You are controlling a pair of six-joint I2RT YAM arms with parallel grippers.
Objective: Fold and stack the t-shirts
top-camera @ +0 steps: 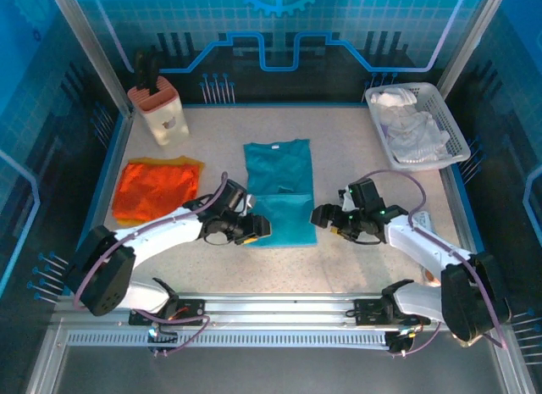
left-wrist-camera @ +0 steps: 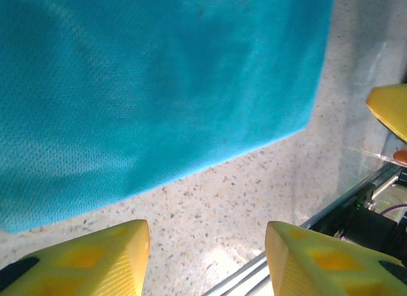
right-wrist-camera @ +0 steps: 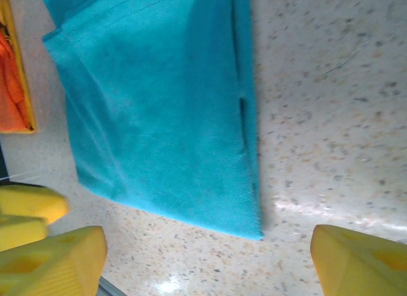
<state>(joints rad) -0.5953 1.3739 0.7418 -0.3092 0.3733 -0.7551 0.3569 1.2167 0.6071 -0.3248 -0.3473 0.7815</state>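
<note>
The teal t-shirt (top-camera: pixel 279 191) lies in the middle of the table as a long narrow strip, its near end folded over. The orange t-shirt (top-camera: pixel 157 189) with a yellow edge lies flat at the left. My left gripper (top-camera: pixel 261 228) is open at the teal shirt's near left corner, its yellow fingers (left-wrist-camera: pixel 95 258) over bare table just short of the teal cloth (left-wrist-camera: pixel 159 86). My right gripper (top-camera: pixel 322 214) is open at the near right corner, with the teal corner (right-wrist-camera: pixel 251 226) between its spread fingers (right-wrist-camera: pixel 54 261) but untouched.
A white basket (top-camera: pixel 449 114) of pale cloths stands at the back right. A beige knife block (top-camera: pixel 161 110) stands at the back left. The metal rail (top-camera: pixel 279 309) runs along the near edge, close behind both grippers.
</note>
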